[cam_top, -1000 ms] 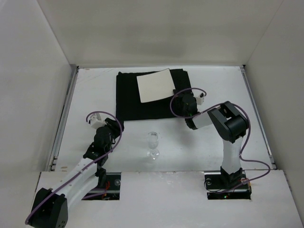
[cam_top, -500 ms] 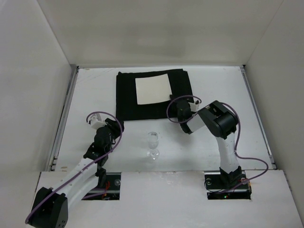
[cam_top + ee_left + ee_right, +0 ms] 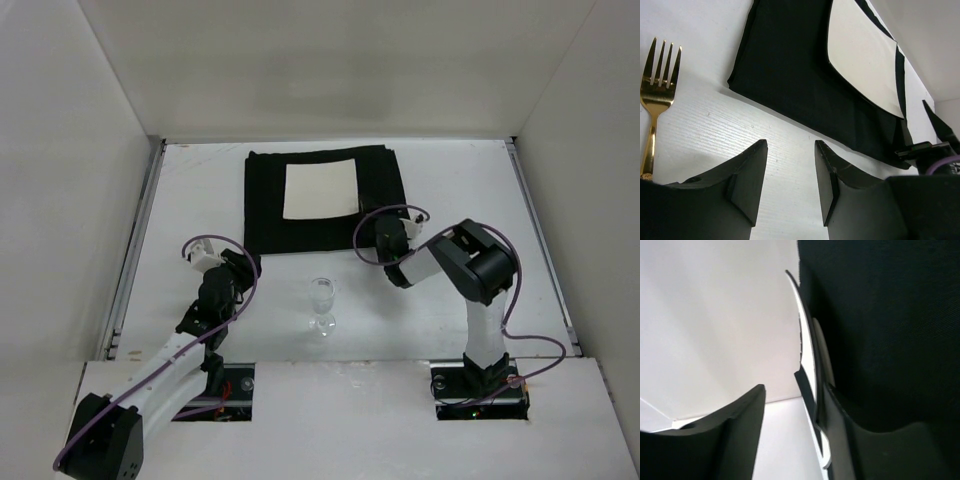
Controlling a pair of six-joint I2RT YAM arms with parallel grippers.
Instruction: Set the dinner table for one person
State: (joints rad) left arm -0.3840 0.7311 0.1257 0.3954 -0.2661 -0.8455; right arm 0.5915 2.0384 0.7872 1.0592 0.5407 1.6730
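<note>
On the white dinner table (image 3: 450,180) lies a black placemat (image 3: 265,200) with a white square plate (image 3: 320,190) flat on it. My right gripper (image 3: 378,228) stands open at the plate's near right corner. In the right wrist view the plate's rim (image 3: 807,340) runs beside one finger, and the gripper (image 3: 790,410) holds nothing. A clear wine glass (image 3: 321,300) stands upright between the arms. My left gripper (image 3: 240,268) hovers open and empty over bare table (image 3: 790,150), near the placemat's (image 3: 790,65) corner. A gold fork (image 3: 657,85) lies to its left, and the plate (image 3: 862,55) shows beyond.
Metal rails (image 3: 135,250) run along the table's side edges, and white walls (image 3: 330,70) close it in at the back and both sides. The right arm's purple cable (image 3: 385,215) loops over the placemat's right edge.
The plate, turned askew a second ago, now lies square on the placemat. The right gripper has opened and let go of it. The left arm has not moved.
</note>
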